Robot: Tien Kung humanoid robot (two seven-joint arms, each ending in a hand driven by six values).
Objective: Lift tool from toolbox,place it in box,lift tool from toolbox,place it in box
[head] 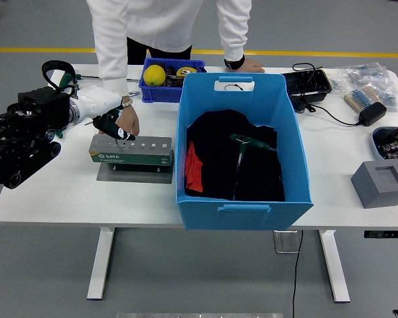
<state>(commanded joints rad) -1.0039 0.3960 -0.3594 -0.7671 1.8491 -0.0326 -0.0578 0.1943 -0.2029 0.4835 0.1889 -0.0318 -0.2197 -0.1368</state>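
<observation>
1. Toolbox [131, 150], a green block with a row of holes in its grey top, sits on a grey plate [134, 173] on the white table [66, 192], just left of the big blue box [242, 152].
2. Left hand [113, 126] hangs over the toolbox's left end, its dark fingers [123, 134] curled around a black-handled tool [124, 136] whose tip meets the top of the toolbox.
3. A person's hand [130, 122] rests just behind the toolbox, touching the robot's hand.
4. Inside the blue box, right of the toolbox, a green T-handle tool [247, 143] lies on black cloth [235, 159].
5. A small blue bin [169, 89] holding a yellow ball [154, 75] stands behind the toolbox.
6. The person's other hand [249, 65] presses on the table beyond the blue box.
</observation>
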